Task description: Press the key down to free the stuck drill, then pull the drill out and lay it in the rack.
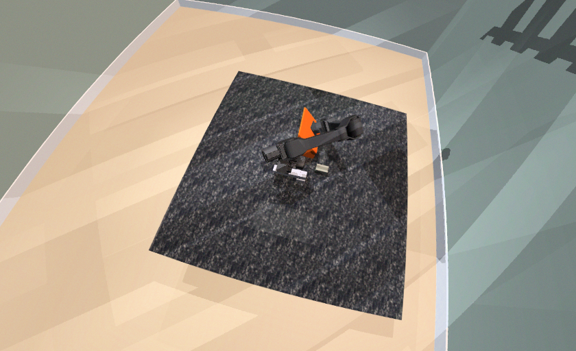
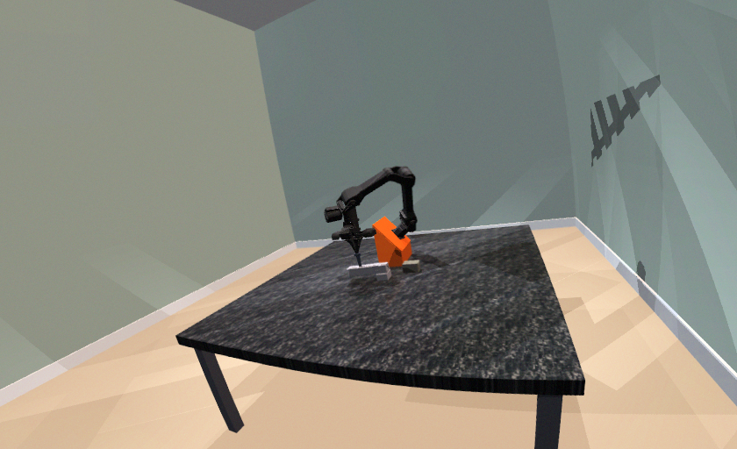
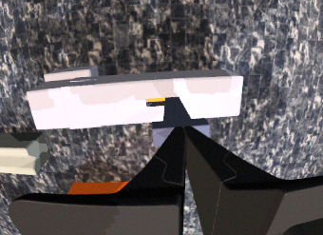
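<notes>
A long white block [image 1: 298, 173] [image 2: 367, 271] [image 3: 114, 103] lies on the table, with a slot in its top. A dark key [image 2: 359, 260] [image 3: 176, 110] with a pale violet head stands in the slot. A yellow sliver shows in the slot beside it. My gripper [image 2: 356, 252] [image 3: 182, 134] is shut, with nothing visible between its fingers. Its tips point down and are at the key's head; in the wrist view they overlap it. In the top view the arm covers them. I cannot make out the drill clearly. A beige grooved block [image 1: 321, 167] [image 2: 411, 267] [image 3: 19, 158], apparently the rack, lies beside the white block.
An orange wedge-shaped stand [image 1: 306, 126] [image 2: 390, 249] [image 3: 97, 187] rises close behind the white block and carries the arm's base. A small white piece [image 2: 383, 276] [image 3: 71, 74] sits against the white block's side. All stand on a dark speckled table [image 1: 281, 244] [image 2: 416, 329].
</notes>
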